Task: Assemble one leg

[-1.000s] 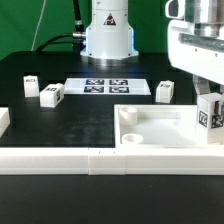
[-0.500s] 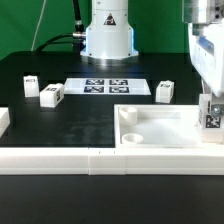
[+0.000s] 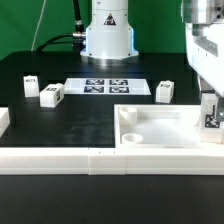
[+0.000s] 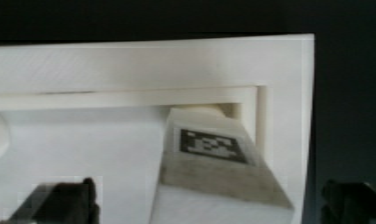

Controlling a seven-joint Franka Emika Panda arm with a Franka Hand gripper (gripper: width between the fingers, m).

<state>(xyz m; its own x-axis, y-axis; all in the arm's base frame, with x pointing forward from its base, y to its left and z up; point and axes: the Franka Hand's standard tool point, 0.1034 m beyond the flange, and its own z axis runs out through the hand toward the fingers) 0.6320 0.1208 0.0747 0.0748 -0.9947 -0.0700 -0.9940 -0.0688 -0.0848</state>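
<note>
Fingers (image 4: 69,200) flanking the leg (image 4: 217,150), at the tray (image 3: 160,127) corner.

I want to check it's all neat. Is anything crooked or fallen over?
Nothing stands out. The leg stands upright at the tray-like part on the exterior view's right, and the loose blocks sit on the table undamaged.

At the exterior view's right edge, a leg (image 3: 210,110) stands upright between the open gripper (image 3: 209,100) fingers in the near right corner of the tray-like part (image 3: 160,128). The marker board (image 3: 108,87) is seen on the black table (image 3: 60,125), with three loose legs (image 3: 51,95) nearby.
</note>
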